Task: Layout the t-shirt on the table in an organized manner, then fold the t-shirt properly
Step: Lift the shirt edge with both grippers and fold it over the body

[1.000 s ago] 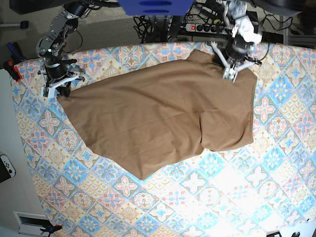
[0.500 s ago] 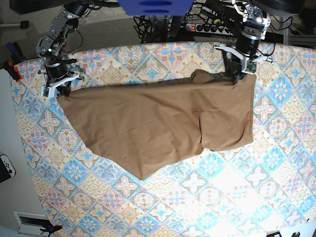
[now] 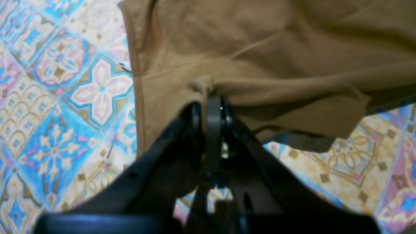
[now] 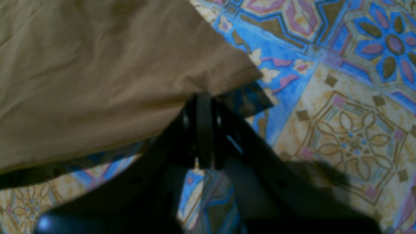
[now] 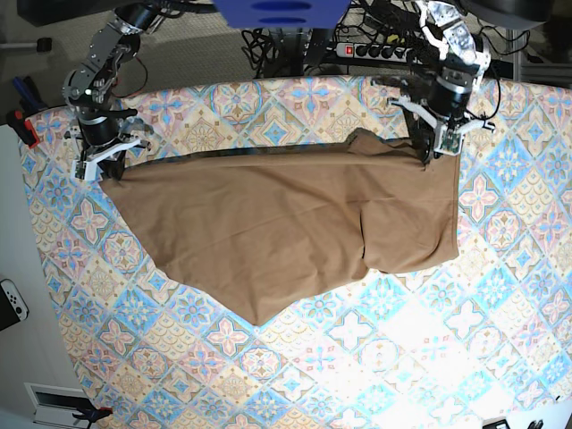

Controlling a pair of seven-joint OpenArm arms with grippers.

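The tan t-shirt (image 5: 286, 223) lies spread across the table (image 5: 402, 357), stretched between both arms along its far edge. My left gripper (image 5: 435, 143) is shut on the shirt's far right corner; in the left wrist view (image 3: 209, 100) a bunch of tan fabric (image 3: 260, 48) is pinched between the jaws. My right gripper (image 5: 109, 163) is shut on the shirt's far left corner; in the right wrist view (image 4: 203, 97) the cloth (image 4: 97, 65) hangs just above the tiled table (image 4: 341, 113). No white tag shows.
A power strip (image 5: 375, 51) and cables lie beyond the table's far edge. A white game controller (image 5: 11, 302) sits off the left edge. A blue object (image 5: 281, 11) hangs above the far middle.
My left gripper has kept hold of the shirt's far right corner and pulled it toward the near side, so the far edge now runs straight between both grippers. My right gripper held its corner.
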